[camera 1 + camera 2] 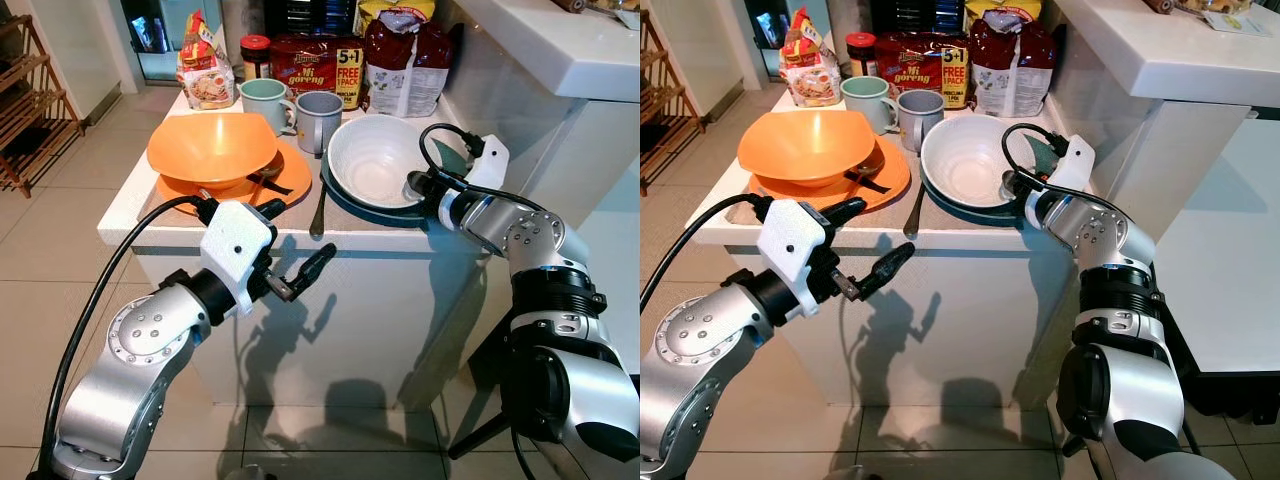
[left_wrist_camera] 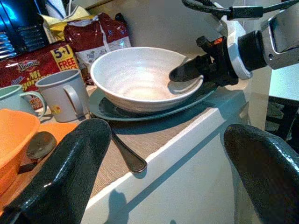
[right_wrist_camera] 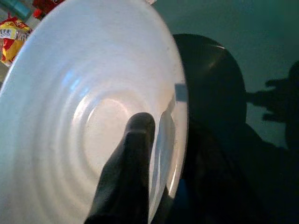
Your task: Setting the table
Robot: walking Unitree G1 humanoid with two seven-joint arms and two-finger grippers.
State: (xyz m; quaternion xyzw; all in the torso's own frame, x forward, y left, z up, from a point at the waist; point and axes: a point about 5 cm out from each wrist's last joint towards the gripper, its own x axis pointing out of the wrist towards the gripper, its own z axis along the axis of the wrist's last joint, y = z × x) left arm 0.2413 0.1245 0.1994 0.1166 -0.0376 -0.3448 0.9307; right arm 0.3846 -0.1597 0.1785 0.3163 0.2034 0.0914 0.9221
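The white bowl [image 1: 378,160] sits on a dark teal plate [image 2: 154,113] at the near right corner of the table [image 1: 130,205]. The right gripper [image 2: 189,74] is clenched on the bowl's right rim, one finger inside and one outside; the outer finger is mostly hidden behind the rim. A spoon [image 1: 318,205] lies left of the plate, its handle reaching the near edge. Farther left, an orange bowl [image 1: 212,147] rests on an orange plate [image 1: 290,175], with two mugs [image 1: 290,112] and food packets [image 1: 318,62] behind. The left gripper [image 1: 297,250] hangs spread and empty in the free space before the table's near edge.
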